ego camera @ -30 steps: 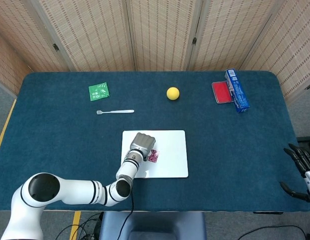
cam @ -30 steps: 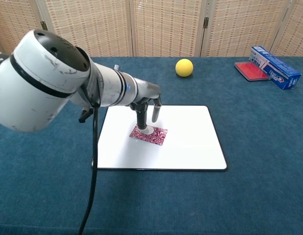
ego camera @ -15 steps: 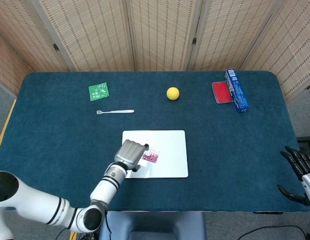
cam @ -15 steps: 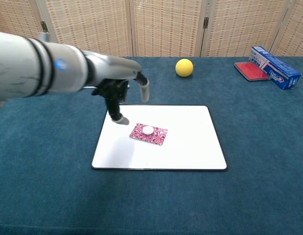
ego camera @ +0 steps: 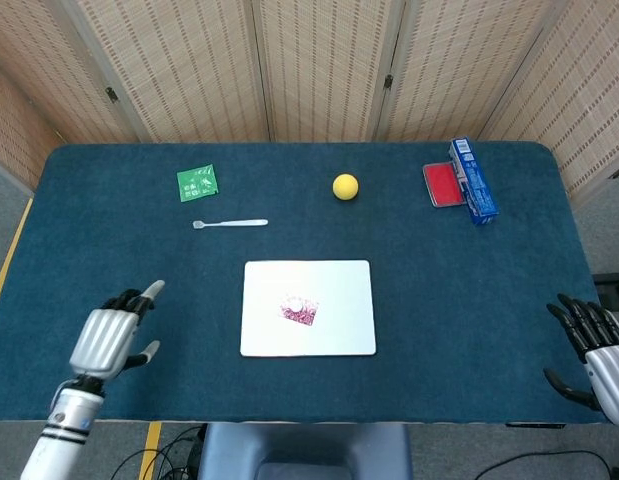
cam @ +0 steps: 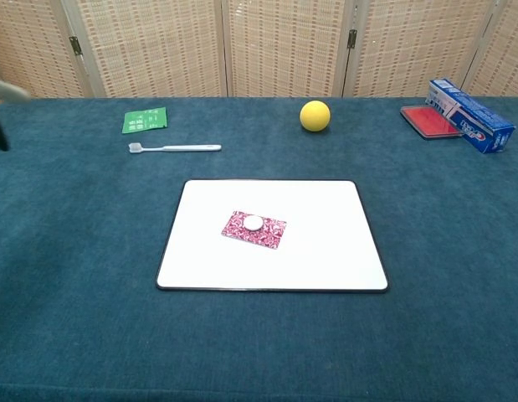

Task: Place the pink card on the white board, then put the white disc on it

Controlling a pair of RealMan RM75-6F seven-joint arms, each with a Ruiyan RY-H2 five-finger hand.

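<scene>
Bright, even overhead light, soft faint shadows, sharp focus throughout; a motion-blurred smear at the chest view's left edge.

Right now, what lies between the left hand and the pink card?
Bare blue table, then the white board's left part. The head view shows this; left hand, pink card.

Pink speckled card [cam: 254,229]; white disc [cam: 253,222]; white board [cam: 325,243]; yellow ball [cam: 315,115]

We see white lettering along the blue box [cam: 471,114] at the worktop's far right corner, too small to read. The green packet [cam: 145,121] near the far left edge carries pale print, equally illegible.
</scene>
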